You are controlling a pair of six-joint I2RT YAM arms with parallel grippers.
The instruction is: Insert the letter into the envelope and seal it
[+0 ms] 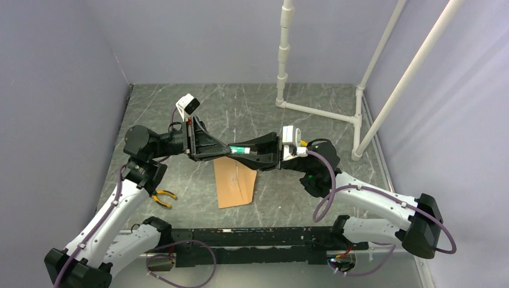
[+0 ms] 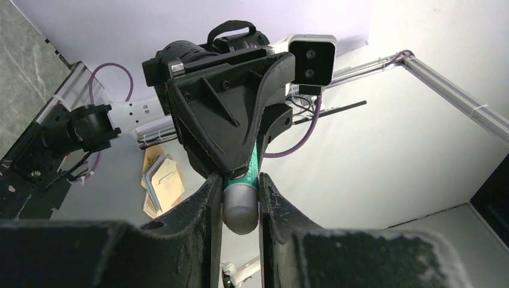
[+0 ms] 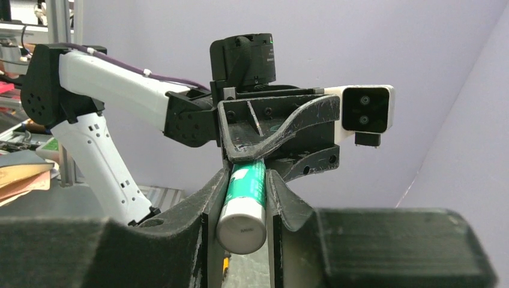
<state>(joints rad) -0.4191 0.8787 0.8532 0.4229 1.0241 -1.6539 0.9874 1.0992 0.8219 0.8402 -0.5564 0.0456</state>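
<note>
A green and white glue stick (image 1: 240,150) hangs level above the table, held at both ends. My left gripper (image 1: 210,147) is shut on its grey cap end (image 2: 240,207). My right gripper (image 1: 259,152) is shut on its white base end (image 3: 242,216). The two grippers face each other tip to tip. The brown envelope (image 1: 235,183) lies flat on the table just below and in front of them, its far edge hidden under the grippers. The letter is not visible in any view.
Yellow-handled pliers (image 1: 162,197) lie on the table near the left arm. A white pipe frame (image 1: 318,111) stands at the back right. Pale purple walls close in the left side and the back.
</note>
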